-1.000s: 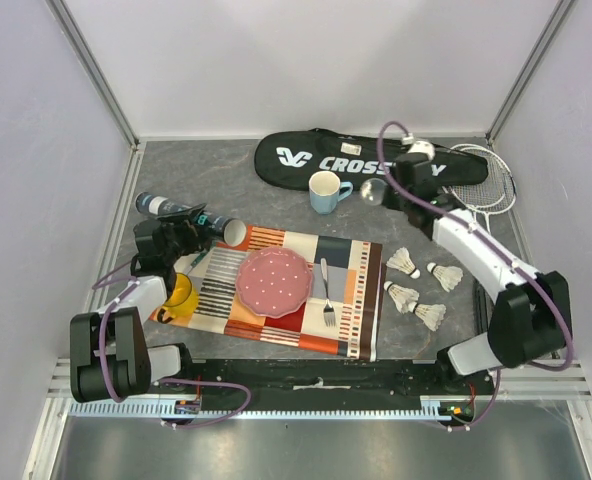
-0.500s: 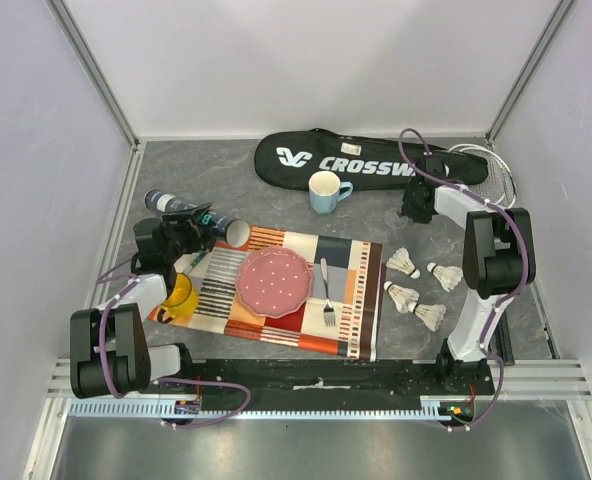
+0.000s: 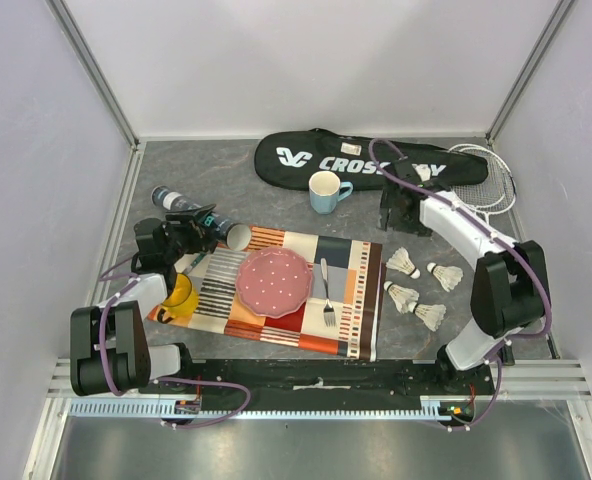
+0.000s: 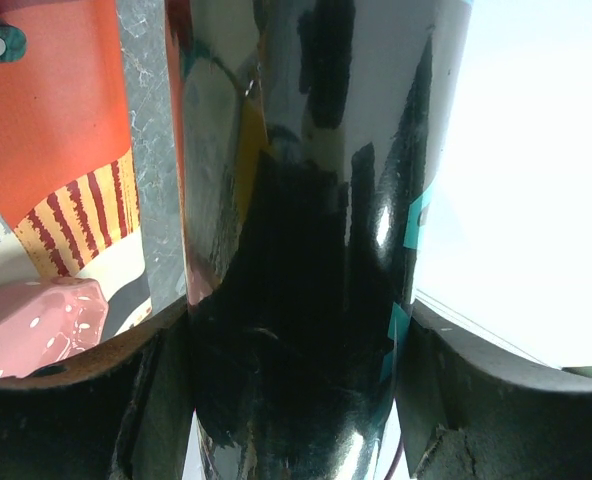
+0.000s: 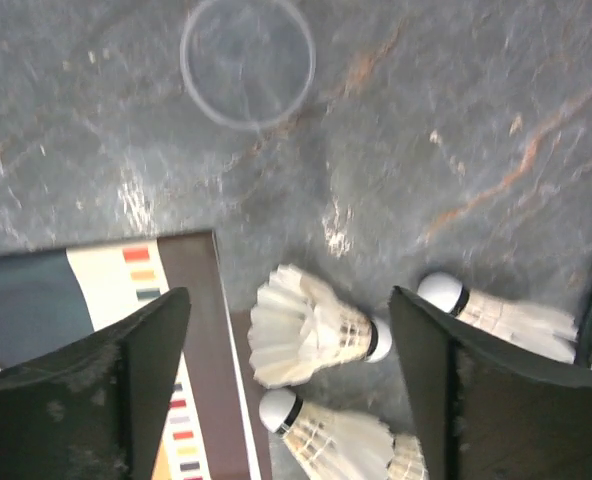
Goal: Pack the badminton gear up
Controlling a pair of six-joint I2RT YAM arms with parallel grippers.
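My left gripper (image 3: 188, 235) (image 4: 294, 320) is shut on the long dark tube (image 3: 169, 201) (image 4: 306, 200), which lies slanted at the placemat's far left corner. My right gripper (image 3: 394, 212) (image 5: 288, 300) hangs open above the table just in front of the black CROSSWAY bag (image 3: 306, 160). Nothing is between its fingers. Several white shuttlecocks (image 3: 404, 262) lie right of the placemat; in the right wrist view one (image 5: 311, 335) sits below the open jaws, with two others (image 5: 496, 310) (image 5: 331, 435) beside it. A clear round cap (image 5: 246, 62) lies on the table. The rackets (image 3: 481, 180) rest at the bag's right end.
A striped placemat (image 3: 356, 270) carries a pink plate (image 3: 273, 278) and a fork (image 3: 326, 290). A light blue cup (image 3: 325, 191) stands in front of the bag. A yellow mug (image 3: 181, 293) sits under the left arm. Walls close the table on three sides.
My right gripper has opened and let go of the clear cap, which now lies on the table. It swung from the bag toward the shuttlecocks. The left gripper stays on the tube.
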